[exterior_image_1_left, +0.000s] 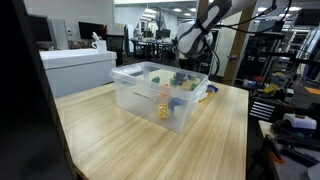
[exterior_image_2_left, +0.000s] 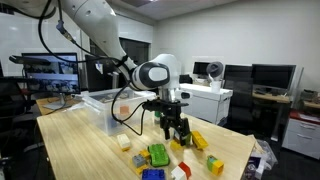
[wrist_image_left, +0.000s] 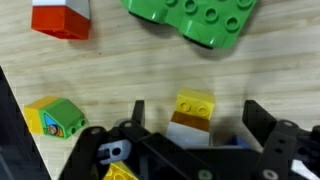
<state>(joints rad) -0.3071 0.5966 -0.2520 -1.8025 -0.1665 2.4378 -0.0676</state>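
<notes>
In the wrist view my gripper (wrist_image_left: 195, 120) is open, its dark fingers (wrist_image_left: 137, 115) standing on either side of a yellow studded brick (wrist_image_left: 194, 103). The brick sits on an orange and white piece and nothing touches it. A bit of blue shows beside it under the gripper body. In an exterior view the gripper (exterior_image_2_left: 175, 136) hangs low over the wooden table (exterior_image_2_left: 80, 150) among scattered bricks. A flat green plate (wrist_image_left: 195, 22), a red and white block (wrist_image_left: 60, 18) and a yellow-green picture block (wrist_image_left: 55, 117) lie nearby.
A clear plastic bin (exterior_image_1_left: 150, 95) stands on the table with a few toys seen through it, and it also shows behind the arm (exterior_image_2_left: 100, 103). More bricks lie near the table's corner: green (exterior_image_2_left: 158, 155), yellow (exterior_image_2_left: 197, 140), blue (exterior_image_2_left: 152, 174). Desks and monitors surround the table.
</notes>
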